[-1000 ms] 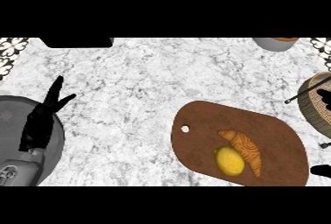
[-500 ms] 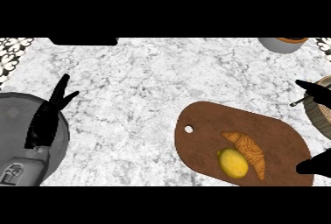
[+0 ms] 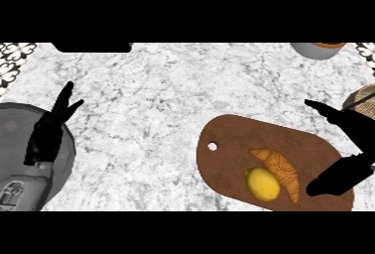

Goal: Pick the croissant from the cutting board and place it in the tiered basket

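Right robot hand [image 3: 350, 124]: spread, holding nothing, at 3 o'clock of croissant [image 3: 278, 167], apparently staged for pickup. Left robot hand [image 3: 47, 134]: released, resting, 9 o'clock.

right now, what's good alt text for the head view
A croissant and a lemon lie side by side on a brown board on a marble counter. The right hand hovers open at the board's right edge, beside the croissant; the left hand rests open at the view's left.
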Robot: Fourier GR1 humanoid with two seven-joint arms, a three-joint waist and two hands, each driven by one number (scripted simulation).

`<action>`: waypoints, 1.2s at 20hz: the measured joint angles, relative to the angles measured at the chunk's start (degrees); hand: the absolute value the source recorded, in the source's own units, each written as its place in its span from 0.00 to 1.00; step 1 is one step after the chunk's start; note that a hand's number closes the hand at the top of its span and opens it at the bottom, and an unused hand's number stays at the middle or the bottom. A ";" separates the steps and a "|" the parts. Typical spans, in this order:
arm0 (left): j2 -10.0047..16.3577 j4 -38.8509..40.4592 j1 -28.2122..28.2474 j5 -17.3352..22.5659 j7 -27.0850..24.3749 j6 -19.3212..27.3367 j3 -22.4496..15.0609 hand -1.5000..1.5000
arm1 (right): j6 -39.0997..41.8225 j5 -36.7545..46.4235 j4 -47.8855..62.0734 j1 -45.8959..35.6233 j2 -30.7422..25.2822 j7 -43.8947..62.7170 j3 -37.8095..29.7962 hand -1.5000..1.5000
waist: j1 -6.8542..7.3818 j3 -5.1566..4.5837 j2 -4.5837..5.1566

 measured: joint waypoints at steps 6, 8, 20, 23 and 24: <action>-0.94 -2.00 1.59 -1.08 0.54 -0.99 1.05 0.50 | 1.53 4.71 1.59 1.55 3.74 -0.07 1.26 0.00 | -0.25 0.01 -0.07; -1.25 -1.44 1.39 -1.55 0.53 -1.38 1.58 0.50 | 2.00 6.34 0.38 3.32 4.22 -0.25 1.32 0.00 | -0.43 0.00 -0.08; -3.15 -1.02 1.62 -3.36 -0.54 -3.41 3.85 0.50 | 3.78 19.16 -3.23 5.97 8.90 0.44 5.01 0.00 | -0.52 0.01 -0.09; -4.14 -2.72 2.89 -4.35 0.14 -3.34 3.46 0.50 | 4.58 20.47 -4.60 7.11 9.58 0.78 4.57 0.00 | -0.50 0.00 -0.12; -4.24 -1.59 2.08 -4.32 -0.25 -3.61 4.02 0.50 | 4.64 21.64 -4.24 7.92 10.19 0.33 4.85 0.00 | -0.56 -0.01 -0.11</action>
